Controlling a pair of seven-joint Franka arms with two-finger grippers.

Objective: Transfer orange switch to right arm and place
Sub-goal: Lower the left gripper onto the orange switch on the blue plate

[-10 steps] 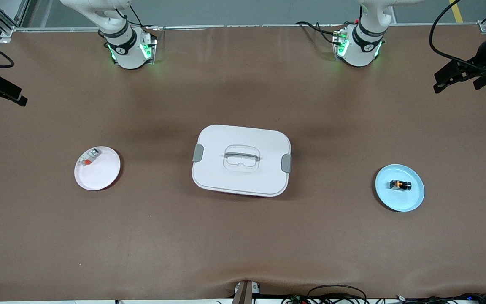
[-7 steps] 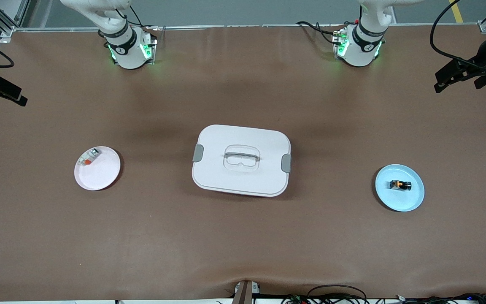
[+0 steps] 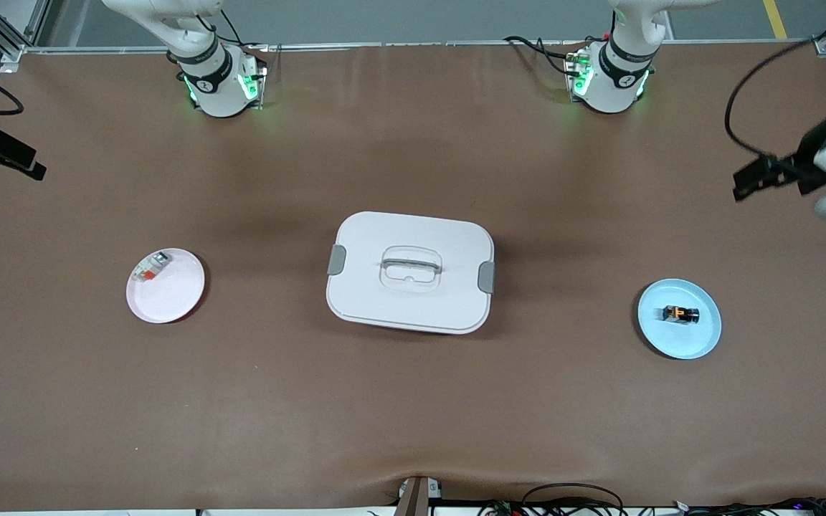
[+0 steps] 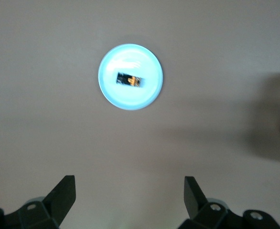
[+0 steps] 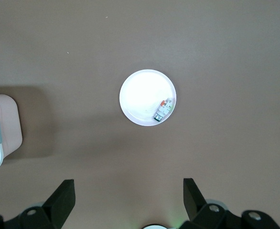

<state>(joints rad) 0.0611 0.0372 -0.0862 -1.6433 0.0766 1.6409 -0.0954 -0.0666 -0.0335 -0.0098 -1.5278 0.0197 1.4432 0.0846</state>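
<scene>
Brown table mat (image 3: 413, 401) fills the front view, arm bases along its top. White lidded box (image 3: 410, 271) sits mid-table. Blue plate (image 3: 700, 340) lies toward the left arm's end, orange switch (image 3: 681, 314) lying flat on its middle. White plate (image 3: 176, 301) lies toward the right arm's end, with a white-grey part (image 3: 151, 266) with a red end near its rim. Left gripper (image 3: 761, 178) hangs over bare mat at the table's edge, well apart from the switch, empty. Right gripper (image 3: 4, 152) waits at the other edge, empty.

Left wrist view: fingers (image 4: 63, 191) spread wide, nothing between them; blue plate (image 4: 111, 90) ahead, orange switch (image 4: 130, 79) centred on it, well apart from the fingertips.

Right wrist view: fingers (image 5: 63, 193) spread wide, empty; white plate (image 5: 135, 95) with the white-grey part (image 5: 163, 110) below, box corner (image 5: 1, 131) at the edge.

Judgement: switch looks tiny, light, rigid plastic, probably slick on the plate. Best pinched across its short sides at the orange band, leaving one end free for the right gripper.
</scene>
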